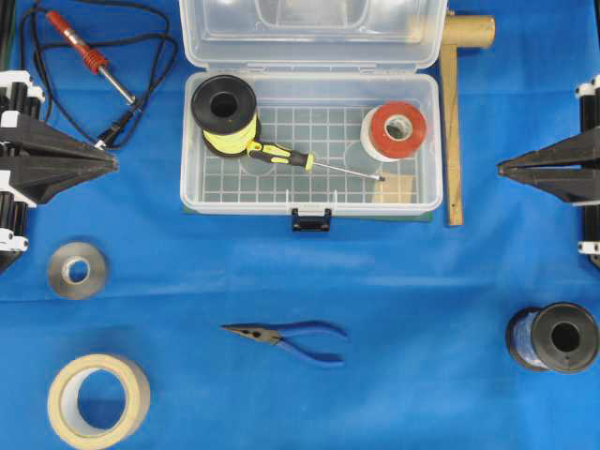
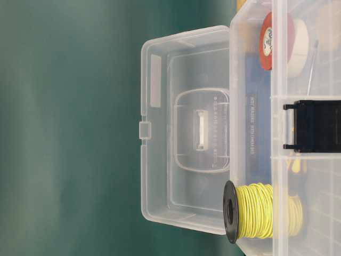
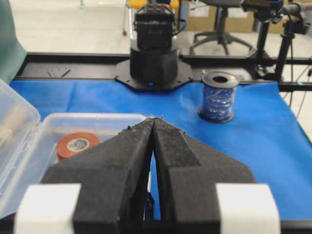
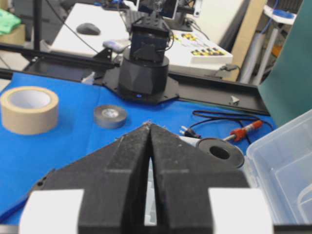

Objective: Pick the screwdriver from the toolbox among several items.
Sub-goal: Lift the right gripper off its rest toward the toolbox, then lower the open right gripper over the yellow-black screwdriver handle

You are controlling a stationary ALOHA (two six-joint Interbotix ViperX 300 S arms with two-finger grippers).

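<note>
Though the toolbox (image 2: 250, 133) bears embossed lettering, it stays unreadable

Soldering iron (image 1: 89, 54), grey tape (image 1: 77, 270), masking tape (image 1: 97, 400), pliers (image 1: 286, 336), blue spool (image 1: 553, 337) on cloth (image 1: 422, 281).

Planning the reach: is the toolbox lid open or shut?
Open: the toolbox lid is folded back, leaving the screwdriver exposed from above.
</note>
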